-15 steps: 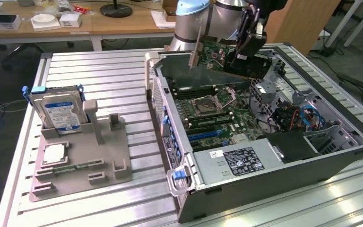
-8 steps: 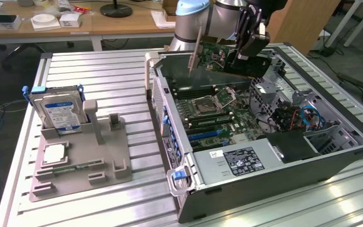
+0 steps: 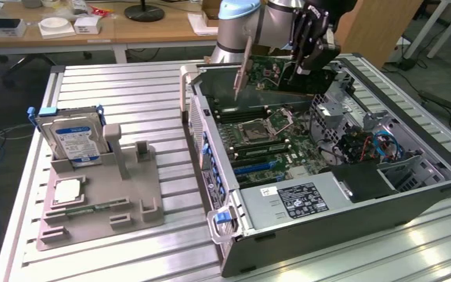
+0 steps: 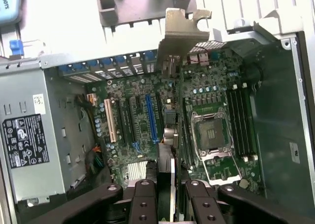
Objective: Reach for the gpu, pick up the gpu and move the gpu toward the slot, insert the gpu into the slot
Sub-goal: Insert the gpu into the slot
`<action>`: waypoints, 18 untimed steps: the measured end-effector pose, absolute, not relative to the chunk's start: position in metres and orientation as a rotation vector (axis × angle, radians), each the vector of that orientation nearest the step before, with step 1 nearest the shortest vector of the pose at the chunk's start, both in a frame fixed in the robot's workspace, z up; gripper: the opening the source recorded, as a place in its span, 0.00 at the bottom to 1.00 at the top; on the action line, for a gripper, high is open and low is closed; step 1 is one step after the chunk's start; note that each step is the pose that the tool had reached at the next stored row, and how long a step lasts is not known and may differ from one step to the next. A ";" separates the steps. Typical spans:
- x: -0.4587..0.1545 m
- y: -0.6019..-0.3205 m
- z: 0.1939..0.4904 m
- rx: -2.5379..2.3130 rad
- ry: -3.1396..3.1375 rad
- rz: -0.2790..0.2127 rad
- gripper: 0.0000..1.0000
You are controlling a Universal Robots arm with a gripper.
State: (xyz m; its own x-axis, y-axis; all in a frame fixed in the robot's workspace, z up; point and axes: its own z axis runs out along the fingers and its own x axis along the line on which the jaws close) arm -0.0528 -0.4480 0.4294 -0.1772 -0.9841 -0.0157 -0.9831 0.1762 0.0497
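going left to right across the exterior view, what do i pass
hard drive → gpu → blue cables

- Bright, even room light falls from overhead in the exterior view. Shadows beside the grey tray [image 3: 100, 194] are soft and short.
- The ribbed metal table [image 3: 131, 100] shines, with white glare streaks at the exterior view's lower right.
- Inside the computer case [image 3: 343, 235] the light drops, and the bay beside the power supply [image 3: 296, 200] lies in deep shadow.
- In the wrist view the table washes out almost to white behind the pale silver bracket of the gpu [image 4: 182, 29].
- The black gripper [image 4: 167, 184], clamped on the gpu, shows as a dark mass with small highlights on its bolts.
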 end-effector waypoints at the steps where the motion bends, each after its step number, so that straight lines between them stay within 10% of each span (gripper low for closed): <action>1: -0.053 -0.448 0.429 2.019 -2.379 -0.075 0.27; 18: -0.053 -0.448 0.429 2.211 -2.232 -0.036 0.27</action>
